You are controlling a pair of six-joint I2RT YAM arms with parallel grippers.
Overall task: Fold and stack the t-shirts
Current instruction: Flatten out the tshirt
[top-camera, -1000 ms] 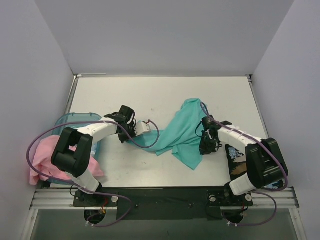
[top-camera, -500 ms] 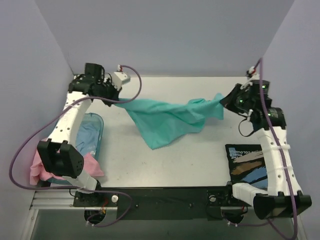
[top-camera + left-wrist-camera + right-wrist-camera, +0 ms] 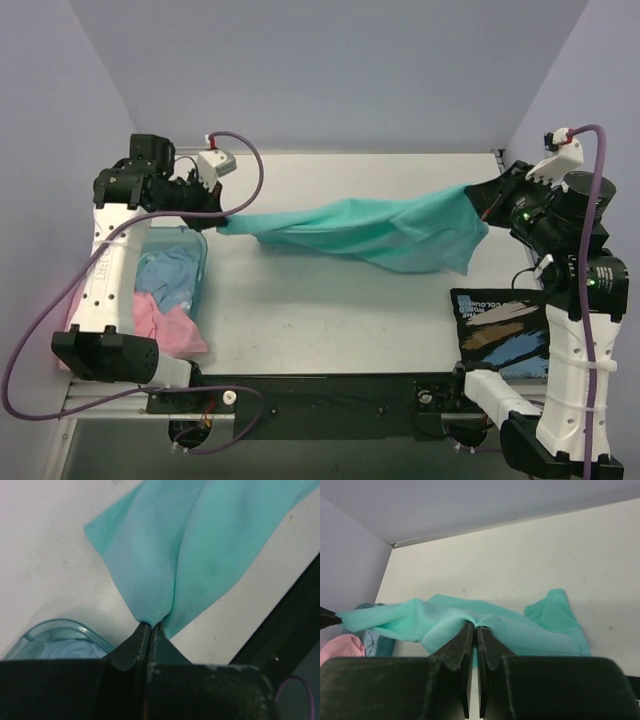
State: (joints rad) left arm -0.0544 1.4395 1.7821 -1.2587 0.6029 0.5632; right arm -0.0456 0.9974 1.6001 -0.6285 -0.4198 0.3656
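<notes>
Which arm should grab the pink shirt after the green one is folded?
Left, probably. The pink t-shirt lies by the blue tub, on the left tool's side, far from the right tool. For now both tools pinch the teal t-shirt.

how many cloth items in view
4: a teal-green cloth shirt stretched between the left gripper and right gripper; a pale pink cloth by the translucent blue plastic tub; a light blue cloth inside it; a folded black printed t-shirt at the right front of the table. More may be hidden.
</notes>
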